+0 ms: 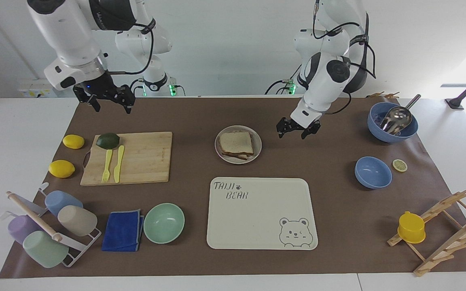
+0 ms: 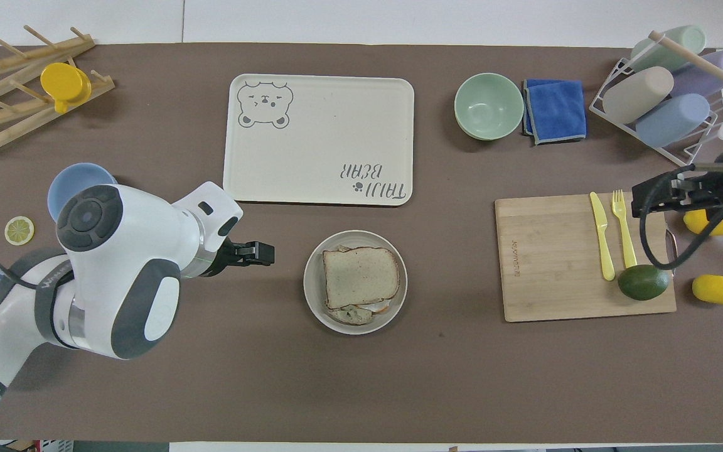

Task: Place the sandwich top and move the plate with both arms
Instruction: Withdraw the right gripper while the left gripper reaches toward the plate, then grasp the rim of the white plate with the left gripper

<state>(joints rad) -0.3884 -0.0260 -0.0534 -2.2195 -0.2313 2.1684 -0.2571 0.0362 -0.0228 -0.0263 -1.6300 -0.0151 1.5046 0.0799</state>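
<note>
The sandwich top [image 1: 236, 142] lies flat on the stacked sandwich on the small round plate [image 1: 257, 151] in the middle of the mat. It also shows in the overhead view [image 2: 360, 275], where a bit of egg peeks out under it on the plate [image 2: 312, 295]. My left gripper [image 1: 293, 132] is open and empty. It hangs low beside the plate toward the left arm's end, a short gap from the rim [image 2: 264, 253]. My right gripper [image 1: 109, 106] [image 2: 647, 204] is open and empty, raised over the cutting board's end by the lemons.
A cream bear tray [image 1: 261, 214] lies farther from the robots than the plate. A mint bowl [image 1: 164, 222] and blue cloth [image 1: 123, 230] are beside it. A cutting board [image 1: 144, 159] holds a fork, knife and avocado. Two blue bowls [image 1: 373, 172] stand toward the left arm's end.
</note>
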